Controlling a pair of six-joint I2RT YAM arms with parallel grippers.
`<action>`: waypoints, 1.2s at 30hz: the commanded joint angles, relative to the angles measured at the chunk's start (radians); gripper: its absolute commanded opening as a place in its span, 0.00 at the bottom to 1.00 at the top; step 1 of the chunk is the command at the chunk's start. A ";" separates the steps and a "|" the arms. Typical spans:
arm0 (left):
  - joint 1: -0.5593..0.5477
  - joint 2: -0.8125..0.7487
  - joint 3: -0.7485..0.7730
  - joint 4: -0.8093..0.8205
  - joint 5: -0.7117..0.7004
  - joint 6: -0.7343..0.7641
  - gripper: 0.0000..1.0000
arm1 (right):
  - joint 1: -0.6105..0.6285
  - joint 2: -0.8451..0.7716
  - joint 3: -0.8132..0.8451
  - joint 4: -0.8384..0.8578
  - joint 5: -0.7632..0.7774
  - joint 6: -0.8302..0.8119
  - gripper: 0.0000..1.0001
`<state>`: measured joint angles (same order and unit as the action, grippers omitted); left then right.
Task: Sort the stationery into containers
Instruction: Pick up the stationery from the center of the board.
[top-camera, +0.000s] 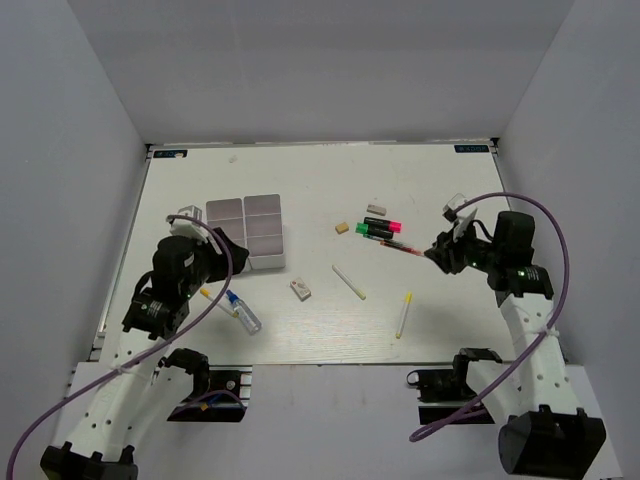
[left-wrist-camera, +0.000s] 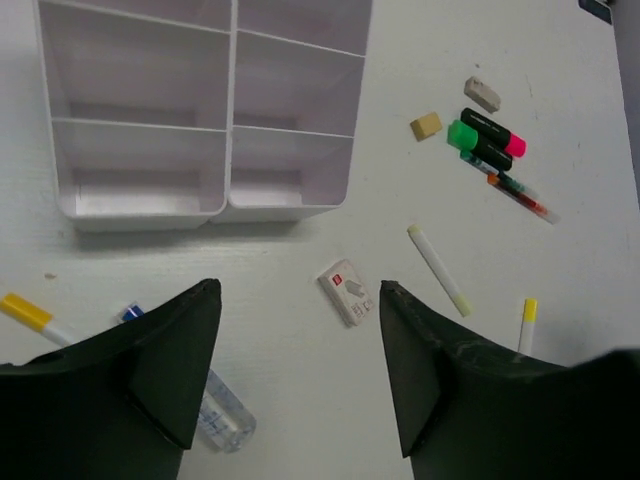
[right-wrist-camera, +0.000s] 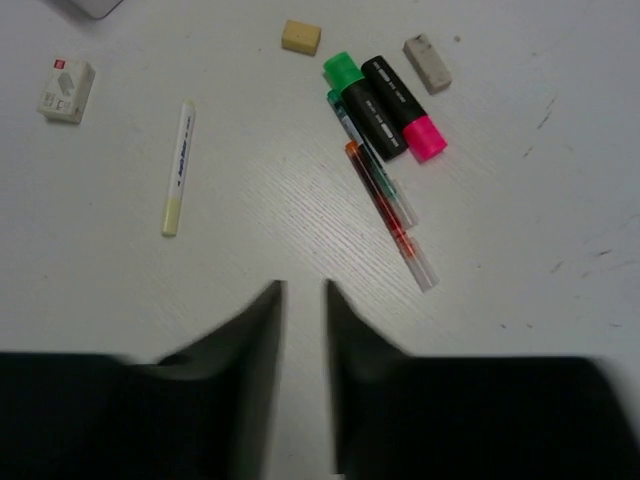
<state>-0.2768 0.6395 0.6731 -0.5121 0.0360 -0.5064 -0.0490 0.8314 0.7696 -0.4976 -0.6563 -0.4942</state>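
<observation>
My left gripper (left-wrist-camera: 300, 286) and right gripper (right-wrist-camera: 305, 290) are plain black. The table (right-wrist-camera: 560, 180) is white with a faint wood grain. The tray (left-wrist-camera: 215, 205) is pale lilac-white. The green-capped highlighter (right-wrist-camera: 352, 95) and the pink-ended highlighter (right-wrist-camera: 405, 110) both have black bodies. The thin pen (right-wrist-camera: 395, 215) is clear with red-orange inside. The beige eraser (right-wrist-camera: 301, 37) is plain and the grey eraser (right-wrist-camera: 428, 63) speckled (rather grubby). The white pen (right-wrist-camera: 177, 170) has a pale yellow end and blue lettering.

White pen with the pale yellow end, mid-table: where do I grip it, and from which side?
Take the white pen at mid-barrel from straight above, closing across its narrow width. It lies flat and alone, with bare table along both long sides.
</observation>
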 joint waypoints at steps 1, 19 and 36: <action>-0.005 0.044 0.036 -0.098 -0.088 -0.148 0.73 | 0.008 0.087 0.042 0.025 -0.052 -0.010 0.10; -0.015 0.336 0.019 -0.390 -0.231 -0.366 0.60 | 0.017 0.080 0.030 0.168 -0.080 0.088 0.50; -0.108 0.552 0.019 -0.241 -0.212 -0.406 0.58 | 0.009 0.058 -0.029 0.223 -0.137 0.086 0.53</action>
<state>-0.3717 1.1782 0.6666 -0.8021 -0.1730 -0.8883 -0.0376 0.9146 0.7471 -0.3138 -0.7635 -0.4141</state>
